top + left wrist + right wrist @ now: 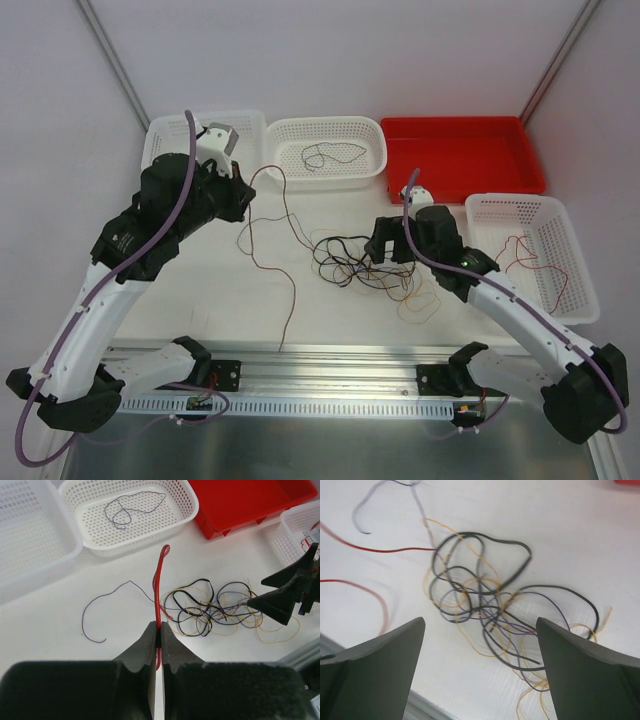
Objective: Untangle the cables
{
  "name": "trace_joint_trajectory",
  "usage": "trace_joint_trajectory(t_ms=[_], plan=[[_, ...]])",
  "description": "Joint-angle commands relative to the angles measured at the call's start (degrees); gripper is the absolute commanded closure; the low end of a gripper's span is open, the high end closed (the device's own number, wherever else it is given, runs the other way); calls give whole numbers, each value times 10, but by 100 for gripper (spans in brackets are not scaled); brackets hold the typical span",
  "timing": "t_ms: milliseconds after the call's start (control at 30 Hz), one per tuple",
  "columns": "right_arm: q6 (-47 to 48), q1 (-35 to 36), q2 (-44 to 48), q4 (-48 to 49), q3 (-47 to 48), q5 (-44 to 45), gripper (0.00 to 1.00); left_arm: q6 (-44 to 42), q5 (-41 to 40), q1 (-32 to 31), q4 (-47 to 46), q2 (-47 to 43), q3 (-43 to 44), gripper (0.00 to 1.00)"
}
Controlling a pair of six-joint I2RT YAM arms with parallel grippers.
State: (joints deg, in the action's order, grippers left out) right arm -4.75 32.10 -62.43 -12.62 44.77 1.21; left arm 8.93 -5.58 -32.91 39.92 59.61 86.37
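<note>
A tangle of black, purple and yellow cables (pixel 365 265) lies mid-table; it also shows in the left wrist view (pixel 215 607) and the right wrist view (pixel 490 605). My left gripper (pixel 159 626) is shut on a red cable (pixel 158 580), held above the table left of the tangle. In the top view the left gripper (pixel 243 200) is near the left basket, and the red cable (pixel 290 300) trails to the front rail. My right gripper (pixel 390 250) is open and empty just above the tangle, its jaws wide apart (pixel 480 625).
A loose purple cable (pixel 100 605) lies left of the tangle. At the back are a left white basket (pixel 160 140), a middle white basket (pixel 330 180) holding a dark cable (pixel 325 155), and a red tray (pixel 470 160). A right white basket (pixel 505 200) holds a red cable (pixel 520 250).
</note>
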Motion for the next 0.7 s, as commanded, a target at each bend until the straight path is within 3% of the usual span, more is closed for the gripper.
trace_joint_trajectory(t_ms=[0, 333, 667], plan=[[44, 25, 49, 25, 19, -85, 2, 24, 54, 3, -20, -17, -20, 100], [42, 117, 32, 146, 50, -147, 0, 18, 169, -9, -46, -20, -103, 100], [131, 135, 7, 101, 137, -142, 0, -67, 318, -39, -50, 3, -142, 100]])
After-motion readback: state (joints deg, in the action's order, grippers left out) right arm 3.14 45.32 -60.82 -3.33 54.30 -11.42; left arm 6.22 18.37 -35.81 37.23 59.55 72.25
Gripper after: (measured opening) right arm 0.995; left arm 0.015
